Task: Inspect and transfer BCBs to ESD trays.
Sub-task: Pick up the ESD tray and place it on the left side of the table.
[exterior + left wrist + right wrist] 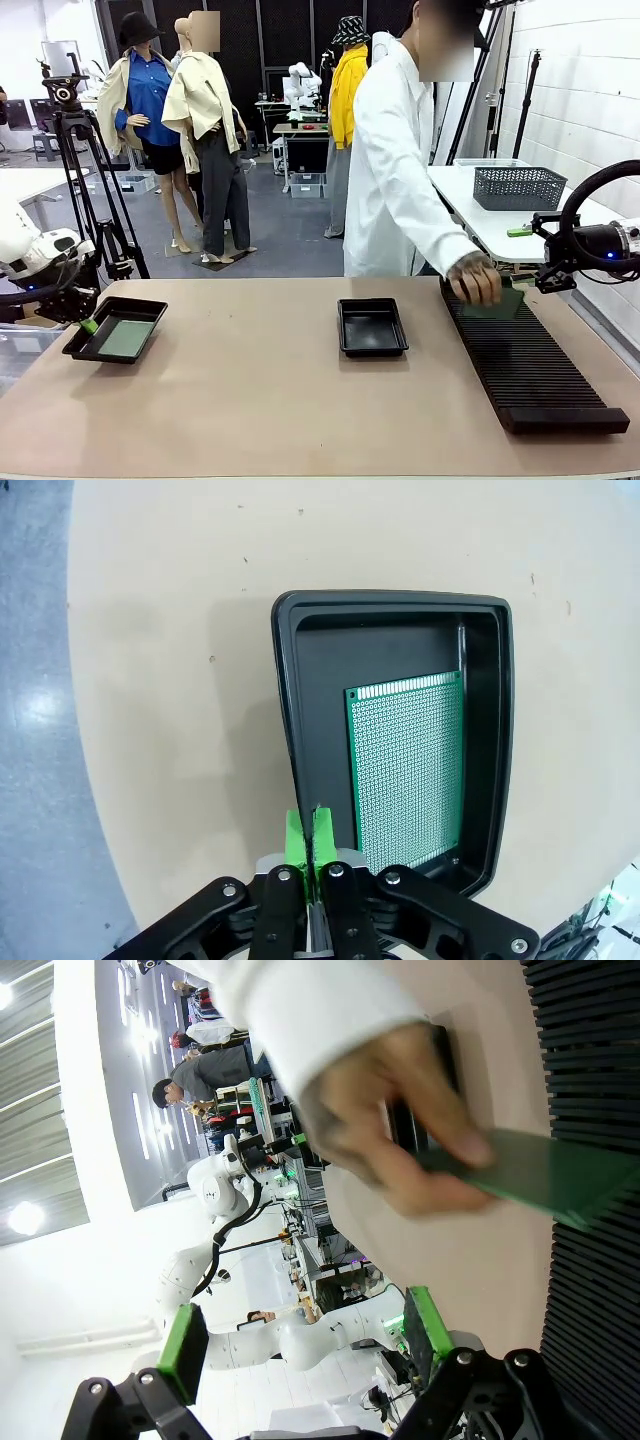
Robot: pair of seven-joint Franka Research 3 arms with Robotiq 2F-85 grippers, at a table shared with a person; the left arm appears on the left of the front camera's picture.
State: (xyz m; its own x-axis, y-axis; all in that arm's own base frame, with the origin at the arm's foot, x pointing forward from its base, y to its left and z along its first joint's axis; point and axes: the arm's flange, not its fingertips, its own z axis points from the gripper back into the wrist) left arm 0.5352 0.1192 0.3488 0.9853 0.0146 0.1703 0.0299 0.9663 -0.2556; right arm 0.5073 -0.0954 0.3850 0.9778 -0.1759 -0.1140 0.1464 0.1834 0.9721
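While a person's hand [476, 279] pinches a BCB [503, 302] over the rack [530, 365], the right gripper [300, 1310] hovers nearby, fingers apart, probably waiting for the board to be set in the rack.

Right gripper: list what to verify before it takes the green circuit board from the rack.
1. Right gripper open: ok, pads spread wide.
2. Green circuit board set in the rack: not yet, the person's hand holds it over the slotted rack.
3. Board held steady: cannot tell, hand and board are blurred in the right wrist view.
4. Middle ESD tray empty: ok.
5. Left ESD tray filled: ok, one perfboard lies flat inside.
6. Left gripper clear of that tray: cannot tell, pads together right at its rim.
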